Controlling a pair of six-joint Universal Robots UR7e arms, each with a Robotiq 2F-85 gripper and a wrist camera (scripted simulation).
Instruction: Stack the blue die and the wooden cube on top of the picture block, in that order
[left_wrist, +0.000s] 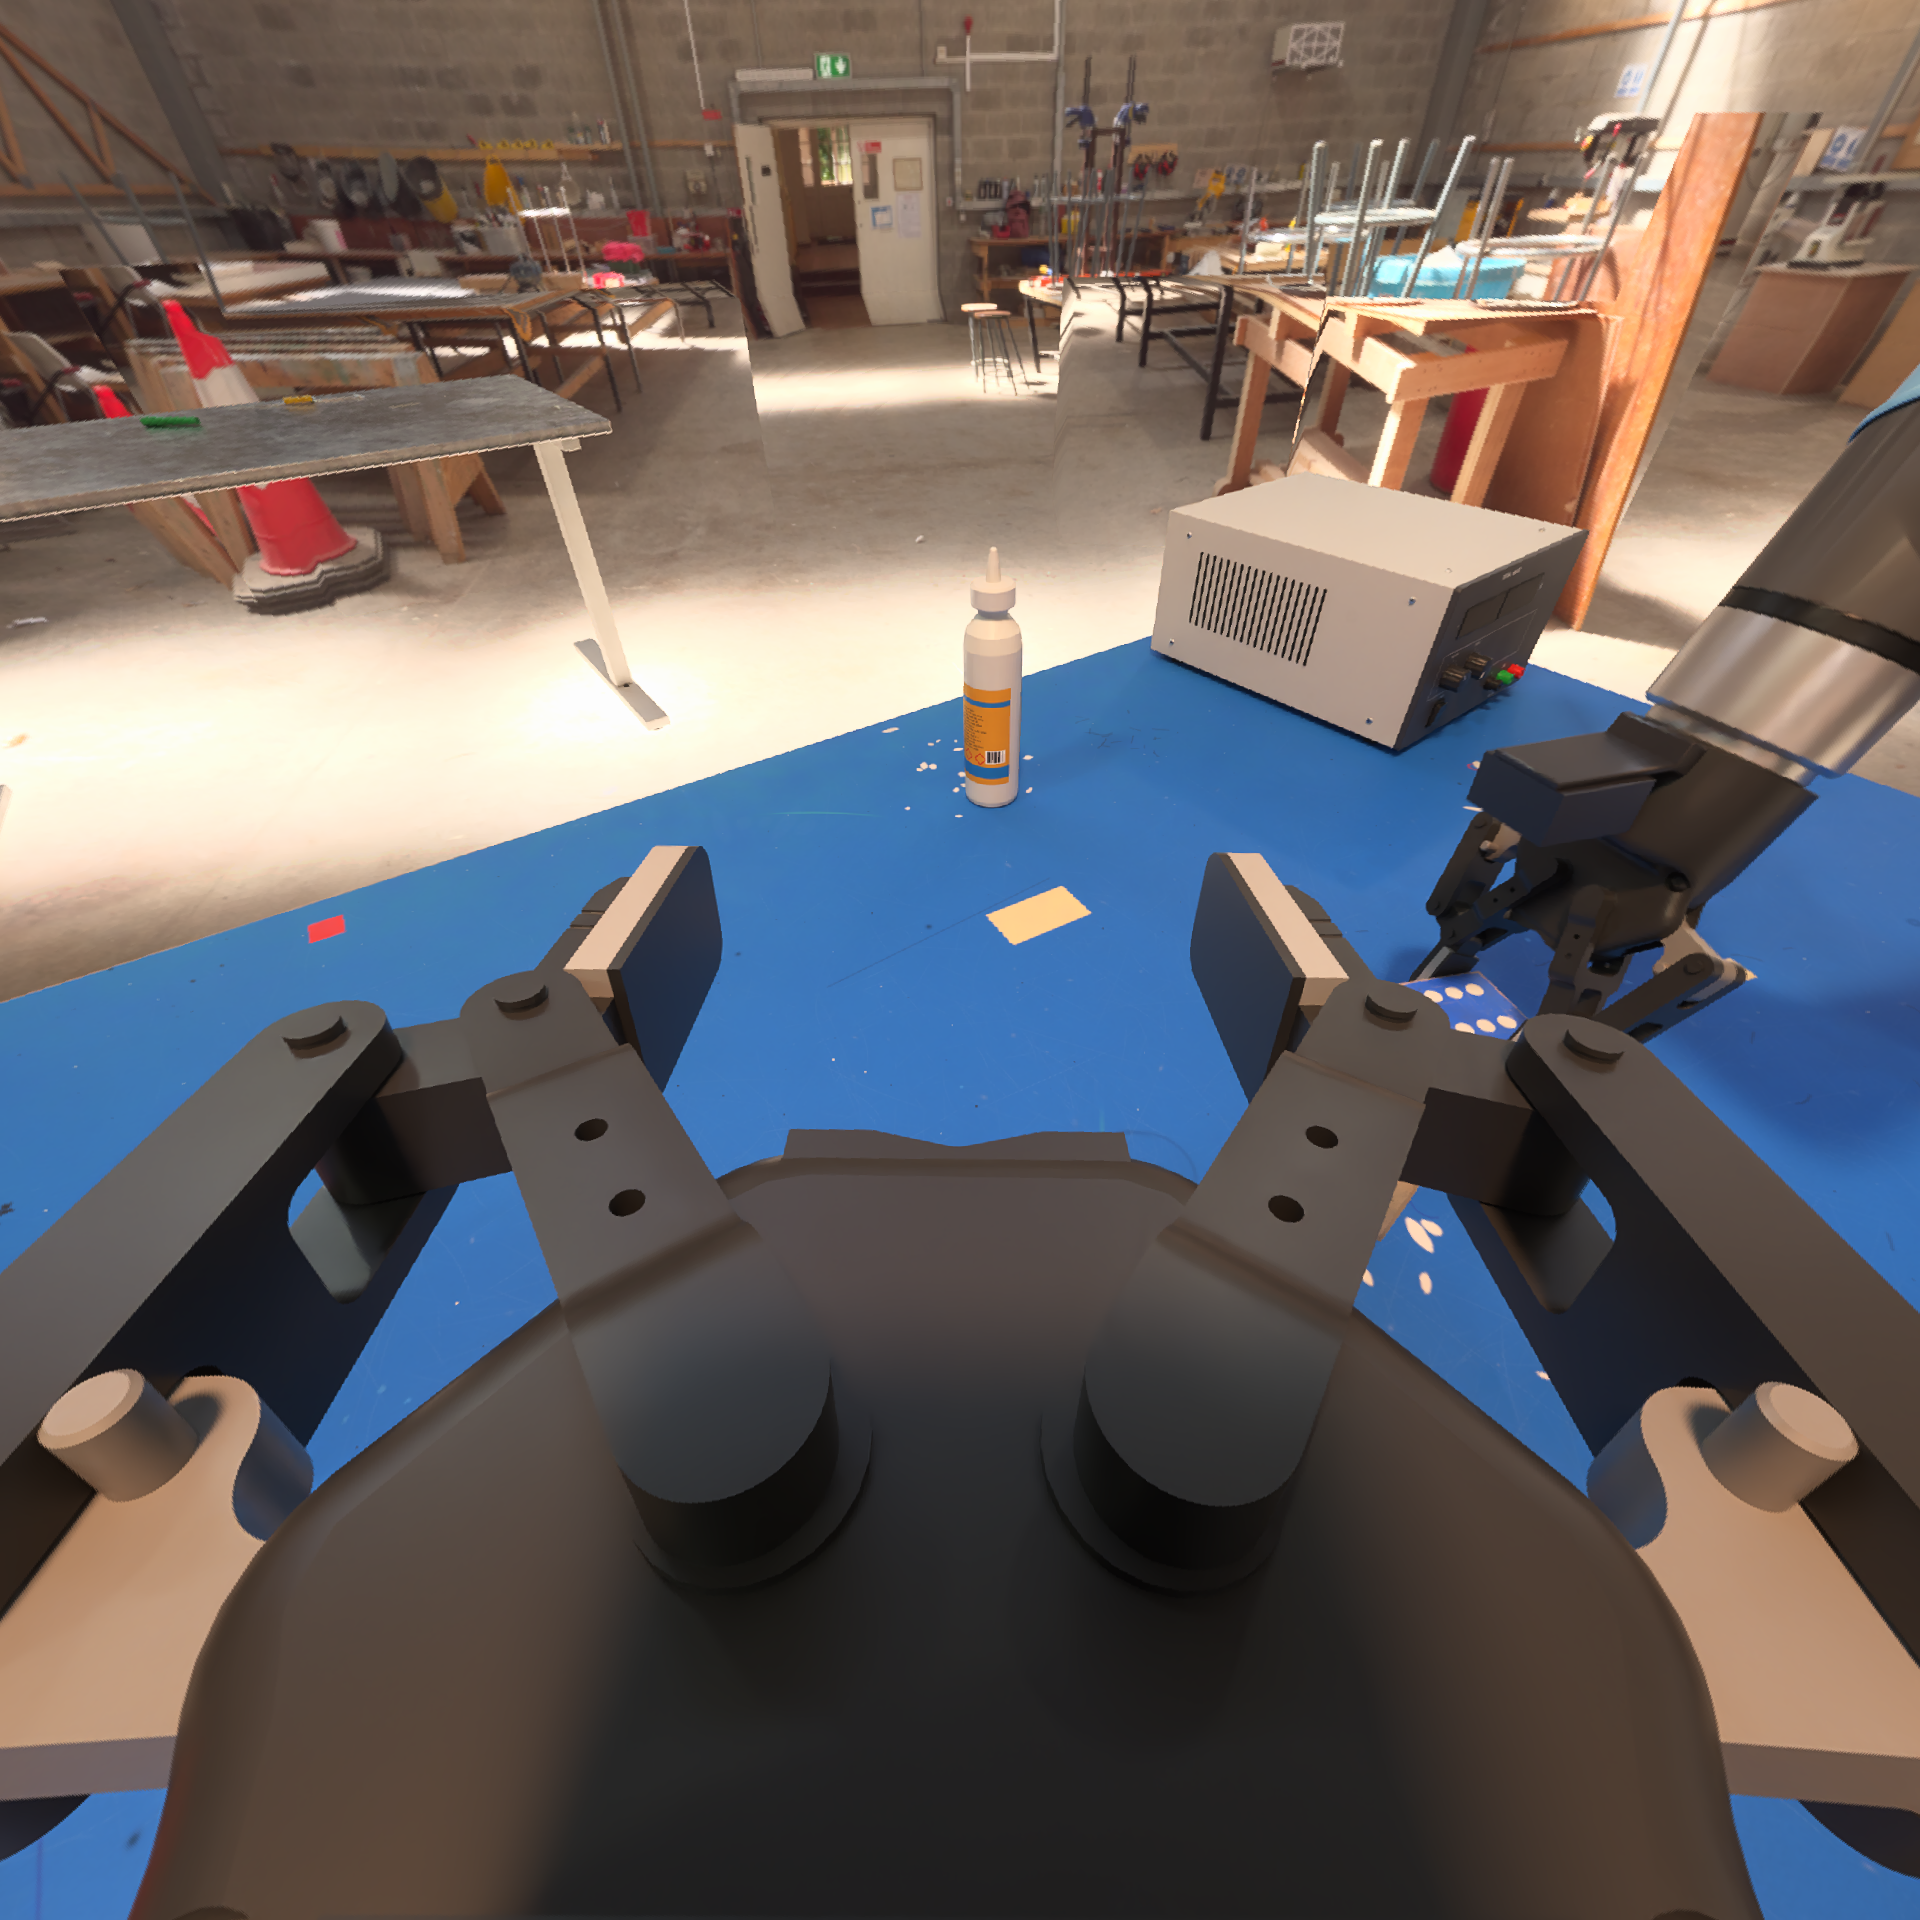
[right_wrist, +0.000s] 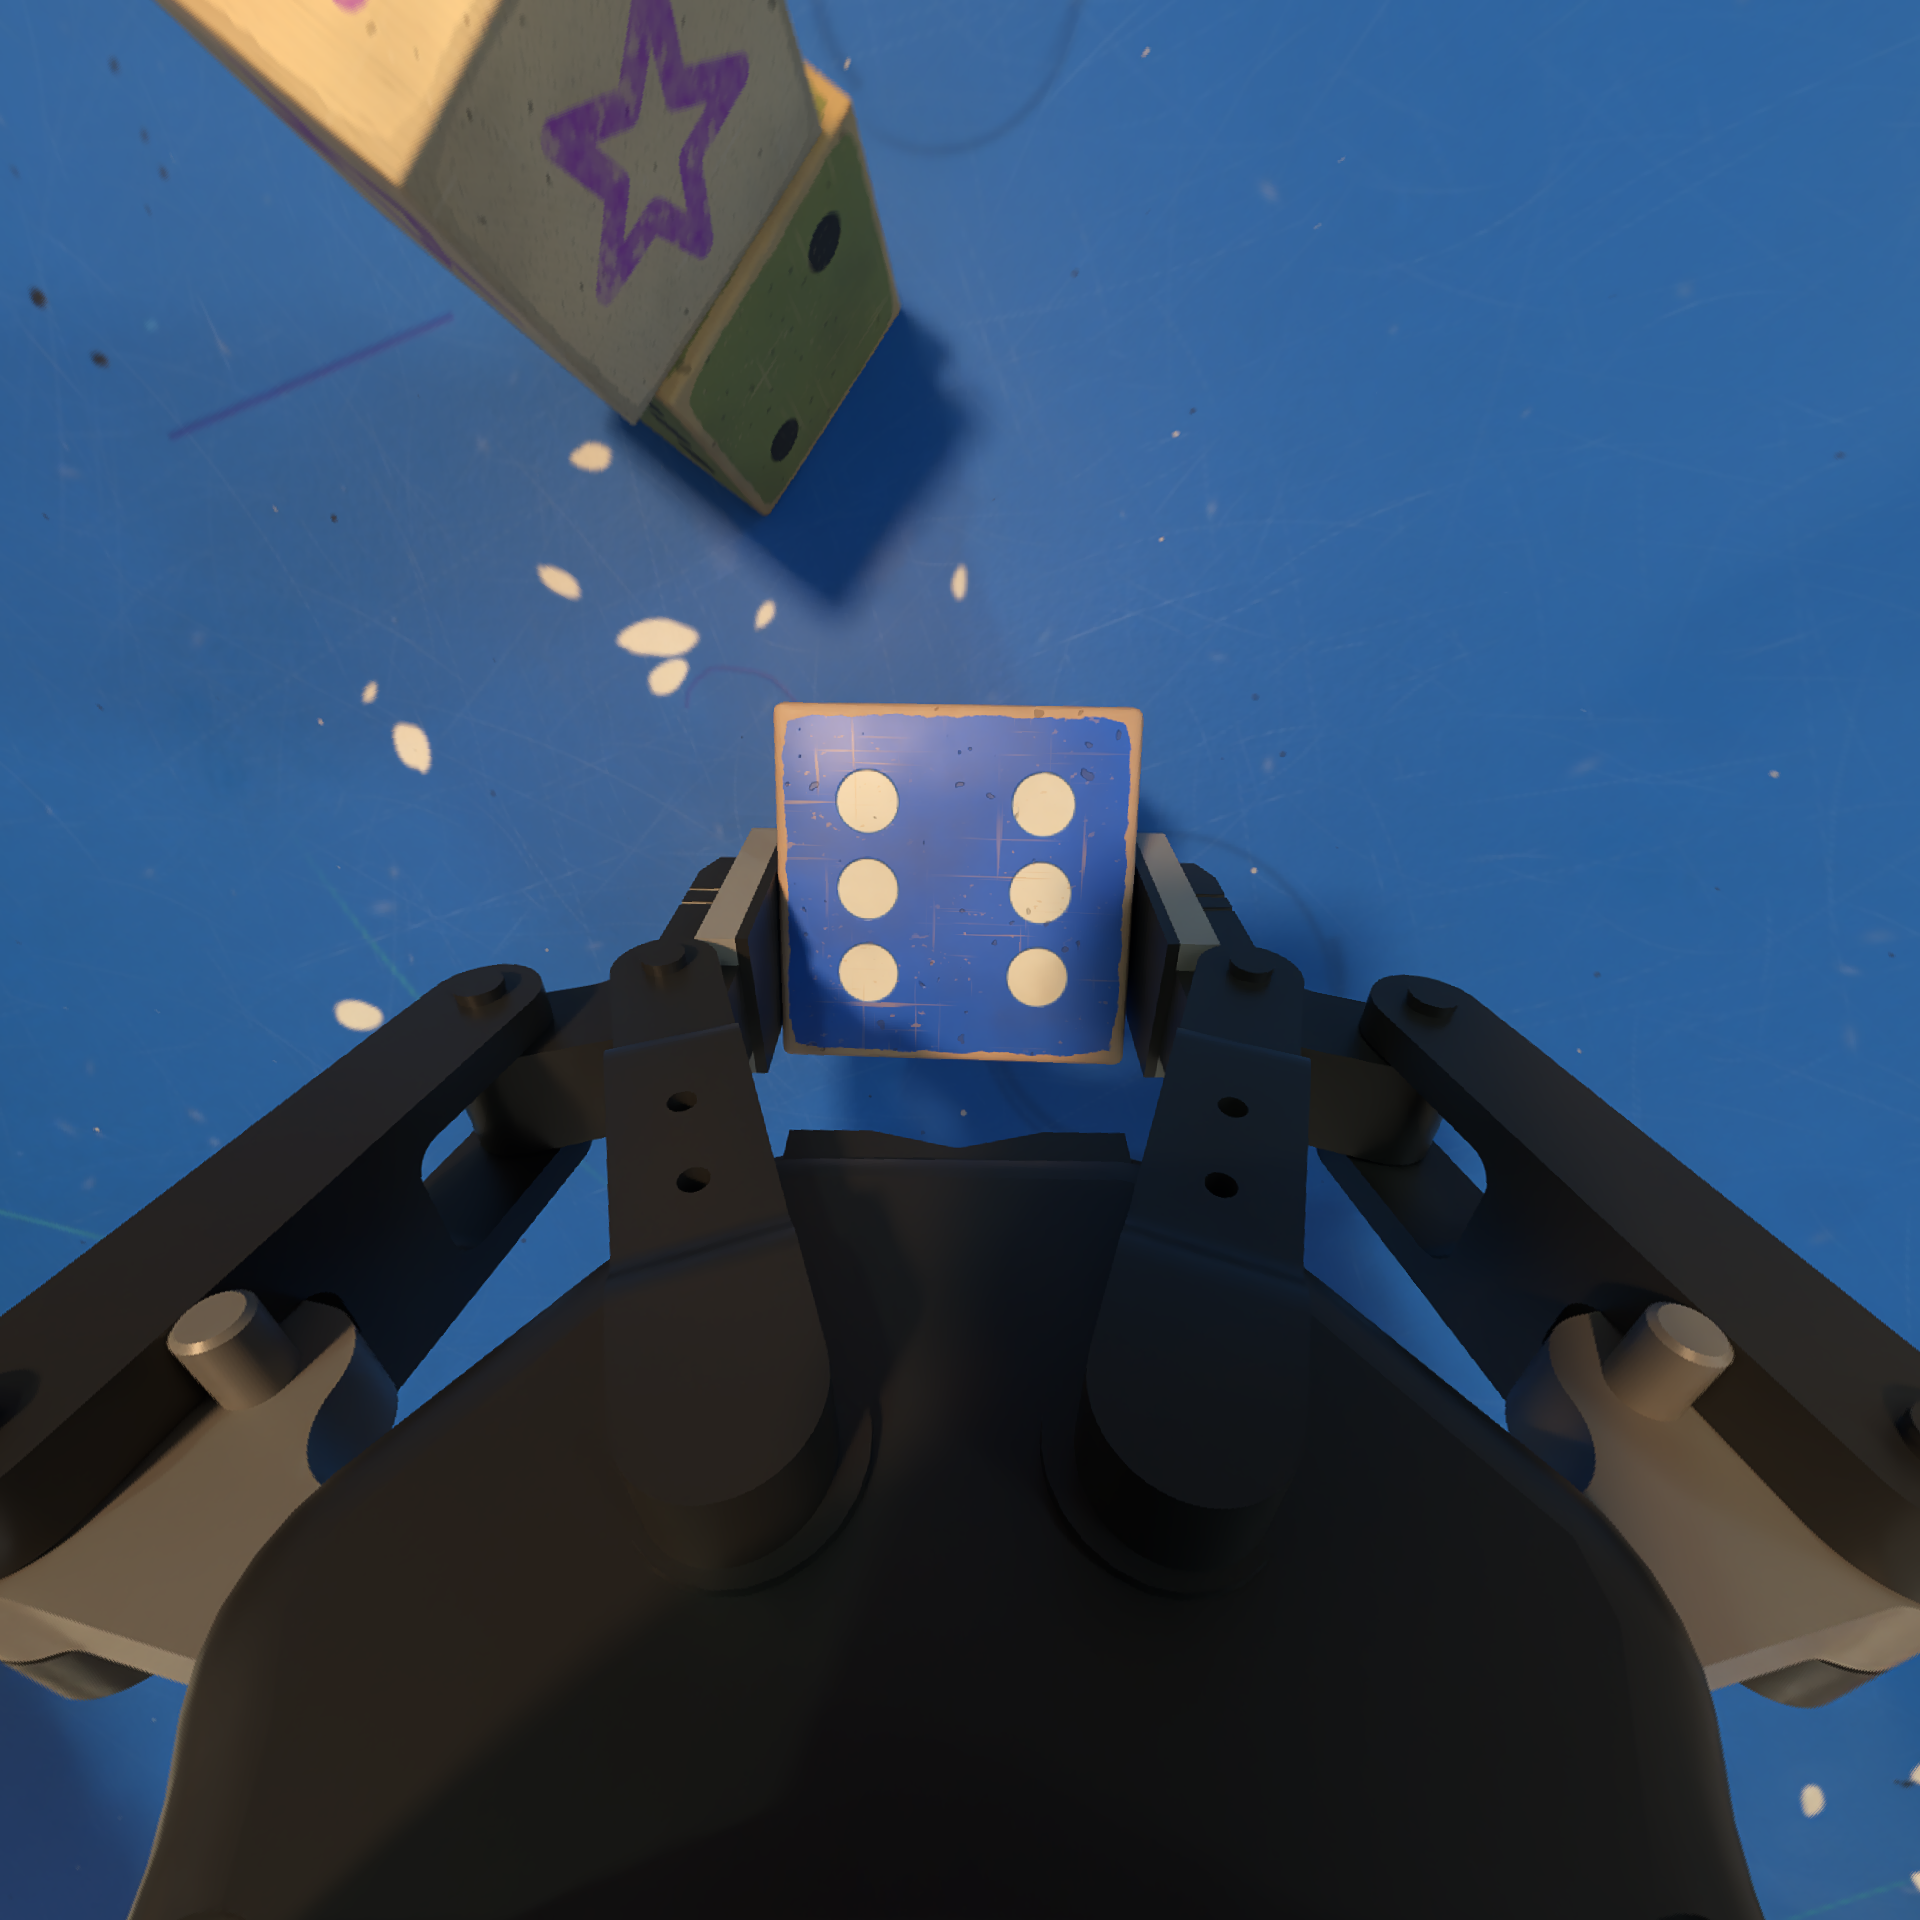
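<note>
Gripping blue die (right_wrist: 956, 883): right gripper (right_wrist: 956, 935) jaws; left gripper (left_wrist: 956, 935) jaws apart, labelled bottle (left_wrist: 992, 707) beyond.

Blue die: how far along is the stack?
The blue die isn't stacked yet. The right end effector has its fingers against both sides of the blue die, above the blue table. The picture block carries nothing. The left end effector is open, empty; the wooden cube isn't identifiable.
</note>
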